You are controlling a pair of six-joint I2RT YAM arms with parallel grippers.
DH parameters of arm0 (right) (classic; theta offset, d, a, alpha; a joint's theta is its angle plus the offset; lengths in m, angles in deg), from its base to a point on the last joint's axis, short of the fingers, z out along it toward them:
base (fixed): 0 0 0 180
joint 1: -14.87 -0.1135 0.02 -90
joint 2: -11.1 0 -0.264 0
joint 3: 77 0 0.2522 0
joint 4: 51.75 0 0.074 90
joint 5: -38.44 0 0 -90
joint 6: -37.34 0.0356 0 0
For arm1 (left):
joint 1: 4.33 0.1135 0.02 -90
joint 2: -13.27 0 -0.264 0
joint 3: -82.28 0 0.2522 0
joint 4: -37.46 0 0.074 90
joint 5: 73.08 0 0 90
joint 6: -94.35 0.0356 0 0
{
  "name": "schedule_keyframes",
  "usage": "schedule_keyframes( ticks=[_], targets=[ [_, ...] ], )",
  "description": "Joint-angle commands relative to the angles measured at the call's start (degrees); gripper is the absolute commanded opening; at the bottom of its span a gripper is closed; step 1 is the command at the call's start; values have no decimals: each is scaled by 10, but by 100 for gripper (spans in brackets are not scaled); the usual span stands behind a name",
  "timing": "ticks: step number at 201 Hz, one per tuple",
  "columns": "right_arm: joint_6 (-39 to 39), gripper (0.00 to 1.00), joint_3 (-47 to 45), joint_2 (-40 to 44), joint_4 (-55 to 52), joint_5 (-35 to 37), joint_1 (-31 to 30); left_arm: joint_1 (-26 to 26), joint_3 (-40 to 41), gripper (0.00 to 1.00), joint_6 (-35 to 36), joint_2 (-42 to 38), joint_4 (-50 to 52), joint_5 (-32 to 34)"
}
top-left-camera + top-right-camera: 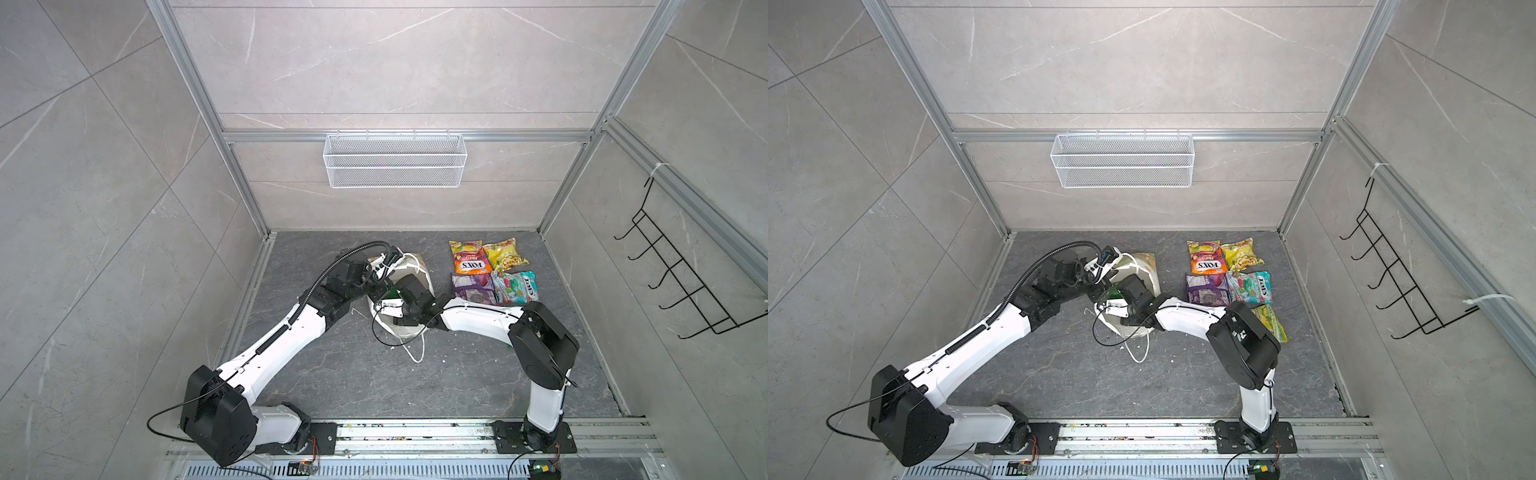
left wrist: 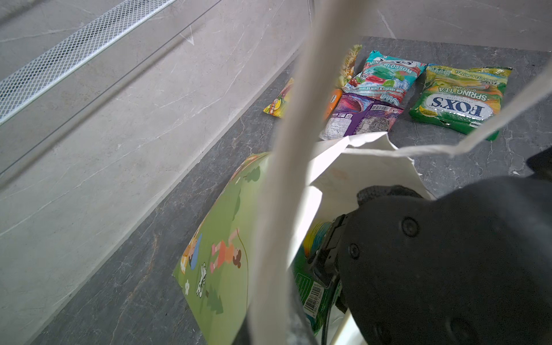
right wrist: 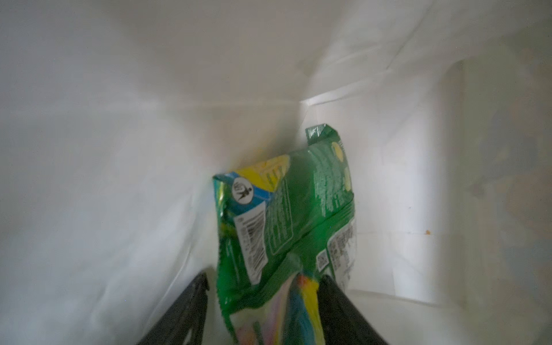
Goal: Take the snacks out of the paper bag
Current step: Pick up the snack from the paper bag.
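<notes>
right claw [image 3: 264,276] half-open around green packet [image 3: 286,215]

Pale marbled walls [image 1: 395,62] enclose a dark stone floor [image 1: 353,382].

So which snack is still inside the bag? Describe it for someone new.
Find the paper bag, pale green front, lying on the dark floor. Inside it sits one green packet, barcode side showing; unlike the five packets laid out beside the bag, it is enclosed by white paper.
</notes>
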Motion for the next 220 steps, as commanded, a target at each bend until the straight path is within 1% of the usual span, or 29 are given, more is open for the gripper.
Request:
schedule_keyframes(
  ticks=[1,29,55,78,100,112,135,144,189,220],
  targets=[
    [-22,61,-16,-27,78,31,-4,-3,-7,0,7,-10,-21,-13],
    [-37,51,-10,-59,137,52,-2,-4,-7,0,7,-13,-17,-13],
    [-45,42,9,-89,146,59,-2,-3,-6,0,6,-15,-15,-11],
    [-55,33,11,-110,194,88,-2,-3,-3,0,3,-16,-16,-10],
    [-67,23,4,-122,250,122,-3,-3,-2,0,3,-17,-16,-10],
    [-72,16,2,-124,260,129,-3,-4,-2,0,3,-17,-16,-10],
    [-70,7,-3,-117,269,132,-3,-3,0,0,2,-18,-18,-10],
    [-69,0,-9,-110,276,132,-4,-3,0,0,1,-18,-19,-10],
    [-70,0,-34,-64,271,128,-20,-3,1,0,1,-16,-20,-4],
    [-46,0,-43,-11,217,103,-34,-3,1,0,0,-11,-22,5]
  ],
)
